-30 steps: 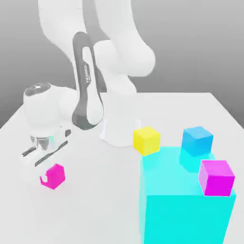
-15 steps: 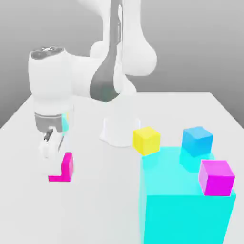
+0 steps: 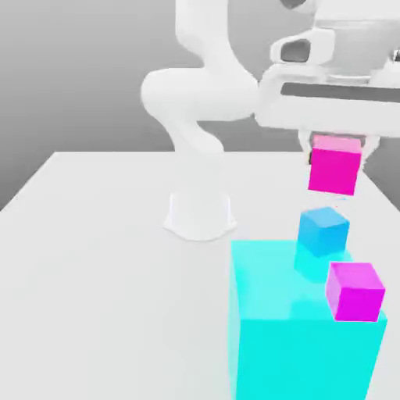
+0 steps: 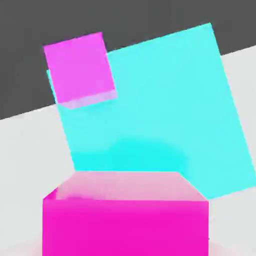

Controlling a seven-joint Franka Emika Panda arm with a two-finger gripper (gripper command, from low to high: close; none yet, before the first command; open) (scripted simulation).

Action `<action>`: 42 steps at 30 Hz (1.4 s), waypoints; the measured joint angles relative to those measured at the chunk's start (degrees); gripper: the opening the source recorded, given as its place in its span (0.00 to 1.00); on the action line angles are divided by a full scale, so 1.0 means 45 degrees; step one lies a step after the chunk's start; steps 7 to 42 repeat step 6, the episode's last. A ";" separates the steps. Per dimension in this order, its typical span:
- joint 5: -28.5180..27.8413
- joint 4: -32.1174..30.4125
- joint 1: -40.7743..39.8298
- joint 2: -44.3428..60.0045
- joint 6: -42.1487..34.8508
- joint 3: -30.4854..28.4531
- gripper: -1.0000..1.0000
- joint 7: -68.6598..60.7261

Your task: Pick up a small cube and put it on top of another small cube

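The gripper held the hot-pink cube clamped between its jaws, lifted in the air directly above the blue cube. The blue cube sat on top of the big cyan block near its back edge, and a violet-magenta cube rested on the block's top near its corner.

You won't find any readable text, label, number or sign on the cubes, the arm or the bench.
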 joint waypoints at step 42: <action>0.0045 -0.0819 0.0000 0.0462 0.1248 0.0236 1.00 0.0045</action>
